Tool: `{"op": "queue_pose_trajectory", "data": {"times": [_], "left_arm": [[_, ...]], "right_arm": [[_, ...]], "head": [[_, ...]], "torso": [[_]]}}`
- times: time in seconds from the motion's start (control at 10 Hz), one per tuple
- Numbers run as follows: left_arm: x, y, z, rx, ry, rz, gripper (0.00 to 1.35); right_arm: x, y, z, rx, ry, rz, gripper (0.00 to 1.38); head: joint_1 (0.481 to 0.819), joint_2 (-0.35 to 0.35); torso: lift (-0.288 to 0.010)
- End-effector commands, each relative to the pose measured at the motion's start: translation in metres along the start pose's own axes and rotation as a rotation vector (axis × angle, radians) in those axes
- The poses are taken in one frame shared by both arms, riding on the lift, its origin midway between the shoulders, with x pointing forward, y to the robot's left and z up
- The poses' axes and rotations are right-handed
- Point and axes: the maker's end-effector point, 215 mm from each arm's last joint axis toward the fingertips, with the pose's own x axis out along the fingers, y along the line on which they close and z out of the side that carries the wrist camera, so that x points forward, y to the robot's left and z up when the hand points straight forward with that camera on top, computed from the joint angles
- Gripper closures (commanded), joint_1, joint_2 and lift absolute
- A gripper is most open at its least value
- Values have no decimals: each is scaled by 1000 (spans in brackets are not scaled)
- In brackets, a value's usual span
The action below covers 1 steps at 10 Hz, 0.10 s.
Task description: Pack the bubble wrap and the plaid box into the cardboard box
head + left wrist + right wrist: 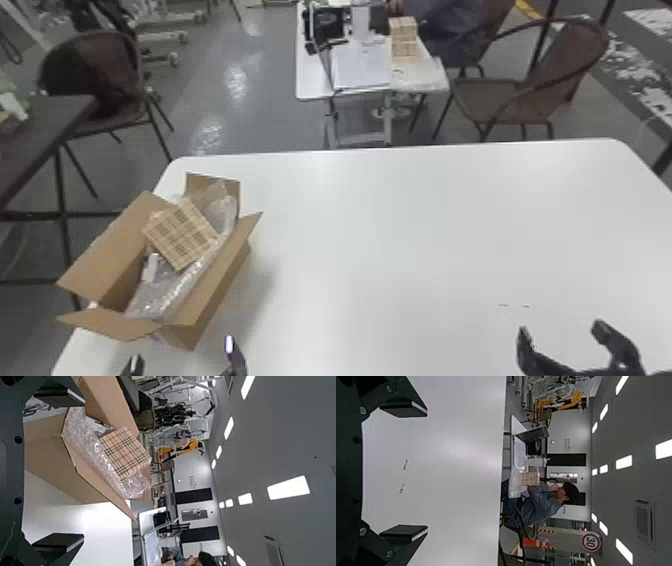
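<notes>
The white worktop (400,225) is the largest thing here, a smooth top with rounded far corners. Past its far edge stands a smaller white table (312,75) with papers and a checked block (404,40) on it; a brown chair (515,102) is to the right of that table, and another brown chair (107,75) is beyond the worktop's far left corner. The cardboard box (112,245) sits at an angle along the left side of the worktop, open at the top, its flaps spread outward. Inside it, the bubble wrap (162,297) runs the length of the opening, clear and crinkled, bulging up at the far end. The left tool (182,352) is near the close end of the cardboard box, its fingers wide apart. The right tool (561,330) is well apart from it, over the near right part of the worktop, and its fingers are wide apart too. The plaid box (181,233) lies in the cardboard box's opening, tilted and resting on the bubble wrap. Smallest are the short dark marks (503,305) on the worktop, just beyond the right tool's fingertips.
</notes>
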Motion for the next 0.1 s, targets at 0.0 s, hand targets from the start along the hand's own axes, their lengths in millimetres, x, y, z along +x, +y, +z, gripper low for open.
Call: {"op": "queue_pose_trajectory", "data": {"times": [0.0], "left_arm": [[1,-1,1,-13,-11,-1,110]], "right_arm": [[0,0,2,-6,-2,0,251]], "head": [[695,126]], "torso": [[-101]]}}
